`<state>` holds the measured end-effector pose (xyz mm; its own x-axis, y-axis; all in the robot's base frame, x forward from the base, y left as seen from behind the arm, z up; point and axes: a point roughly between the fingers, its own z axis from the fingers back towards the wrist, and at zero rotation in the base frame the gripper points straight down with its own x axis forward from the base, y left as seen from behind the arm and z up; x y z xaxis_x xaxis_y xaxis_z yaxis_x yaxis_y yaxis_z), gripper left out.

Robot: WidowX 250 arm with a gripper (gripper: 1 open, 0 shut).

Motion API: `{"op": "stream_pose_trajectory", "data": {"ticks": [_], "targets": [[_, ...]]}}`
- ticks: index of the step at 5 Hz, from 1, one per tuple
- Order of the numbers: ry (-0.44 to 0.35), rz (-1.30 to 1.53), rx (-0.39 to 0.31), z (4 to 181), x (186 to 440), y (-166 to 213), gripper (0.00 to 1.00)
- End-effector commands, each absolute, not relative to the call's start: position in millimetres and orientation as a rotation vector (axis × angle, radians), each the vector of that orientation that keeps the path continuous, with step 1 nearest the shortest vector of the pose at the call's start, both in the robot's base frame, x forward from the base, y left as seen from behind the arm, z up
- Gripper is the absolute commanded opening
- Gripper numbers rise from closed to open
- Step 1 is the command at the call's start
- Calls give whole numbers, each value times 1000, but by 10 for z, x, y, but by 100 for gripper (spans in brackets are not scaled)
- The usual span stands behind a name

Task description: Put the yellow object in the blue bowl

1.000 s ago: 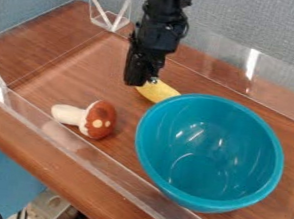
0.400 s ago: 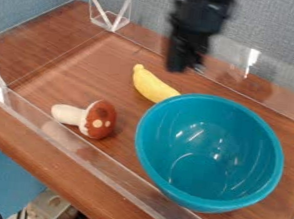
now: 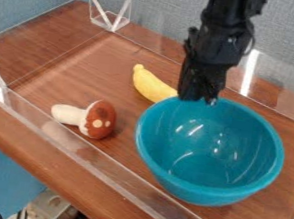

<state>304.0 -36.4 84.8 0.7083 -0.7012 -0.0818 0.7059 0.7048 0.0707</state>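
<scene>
Brown wooden table [image 3: 75,67] — curved, plain yellow banana [image 3: 149,84] beside blue bowl [image 3: 206,179] — jaws closed, empty

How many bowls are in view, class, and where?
1: the blue bowl, at the right on the table, just beside the banana.

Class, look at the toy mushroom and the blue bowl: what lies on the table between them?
In the camera view, nothing lies between the toy mushroom and the blue bowl; only a short stretch of bare wood shows.
</scene>
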Motion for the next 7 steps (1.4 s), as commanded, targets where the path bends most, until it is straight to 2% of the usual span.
{"op": "stream_pose_trajectory", "data": {"ticks": [1, 3, 4, 6, 7], "targets": [[-30, -856, 109, 926, 2968, -527, 0], [-51, -990, 112, 1100, 2836, -801, 0], [-59, -1016, 110, 1086, 2750, -996, 0], [-88, -1010, 89, 1293, 2597, -999, 0], [-98, -1006, 80, 1340, 2492, -962, 0]]}}
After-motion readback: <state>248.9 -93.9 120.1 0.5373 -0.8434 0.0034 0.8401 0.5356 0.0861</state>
